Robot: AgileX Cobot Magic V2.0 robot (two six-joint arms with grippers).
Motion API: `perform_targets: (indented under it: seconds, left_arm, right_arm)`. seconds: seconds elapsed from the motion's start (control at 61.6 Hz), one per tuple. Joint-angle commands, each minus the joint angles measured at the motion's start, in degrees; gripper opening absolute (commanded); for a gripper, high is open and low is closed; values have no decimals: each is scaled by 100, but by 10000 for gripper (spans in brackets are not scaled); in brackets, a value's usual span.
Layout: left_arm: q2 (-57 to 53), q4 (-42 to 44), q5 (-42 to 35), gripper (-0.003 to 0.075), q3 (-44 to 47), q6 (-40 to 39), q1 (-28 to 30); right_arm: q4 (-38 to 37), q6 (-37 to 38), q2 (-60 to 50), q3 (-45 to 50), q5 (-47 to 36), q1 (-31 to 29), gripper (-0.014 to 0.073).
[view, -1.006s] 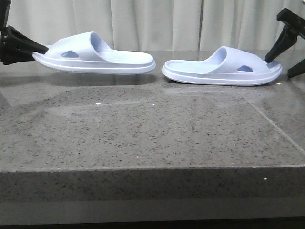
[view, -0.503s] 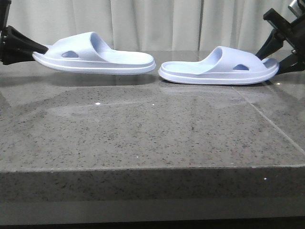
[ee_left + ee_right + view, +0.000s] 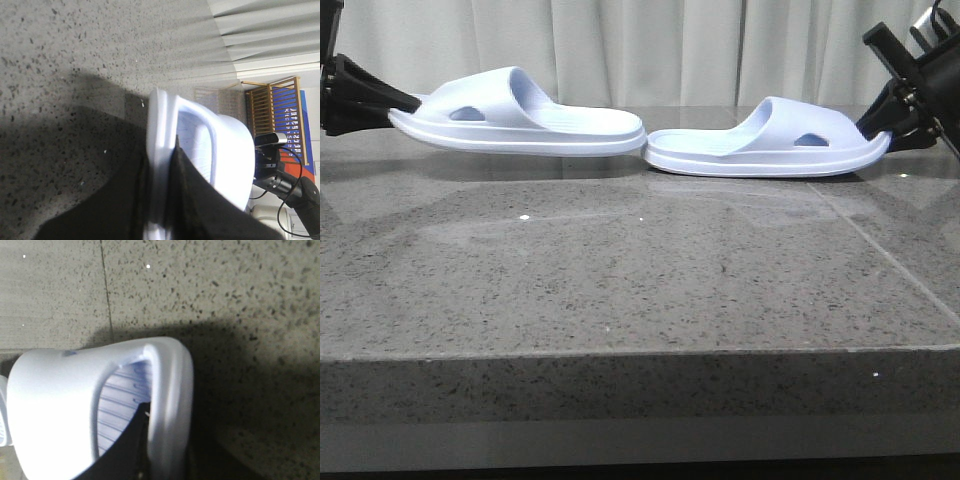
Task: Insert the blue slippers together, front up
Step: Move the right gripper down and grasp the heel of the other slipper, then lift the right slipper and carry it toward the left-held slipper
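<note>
Both blue slippers are held, the left just above the table (image 3: 620, 290), the right resting on it, heel to heel: left slipper (image 3: 520, 118) w/ left gripper (image 3: 382, 103) clamped on its toe end, right slipper (image 3: 765, 145) w/ right gripper (image 3: 888, 122) likewise. Heels about touching; nesting not begun. Both arms cut off at frame edges.

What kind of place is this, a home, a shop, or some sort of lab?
Probably an indoor lab or test room, not a shop. A speckled grey stone tabletop stands before pale curtains, and the left wrist view shows the right arm beside a wooden rack.
</note>
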Motion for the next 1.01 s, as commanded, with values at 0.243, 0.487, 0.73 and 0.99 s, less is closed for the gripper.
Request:
perform_targets:
  seconds: [0.243,0.487,0.73,0.99]
  left_arm:
    - [-261,-406,525,-20,-102,-57,27]
    - [-261,-436,451,-20,-102,-57,27]
    - [-261,-436,451,-20,-102,-57,27]
    - [-261,-436,451,-20,-102,-57,27]
  right_arm:
    - [470,-252,-650,-81,454,-567,-108]
    - [1820,-697,-741,-81,1217,-897,-108]
    - [1901,-709,-741,-81,1468,-890,-108]
    - [1901,-727,-741,-81,1525,-890,-108]
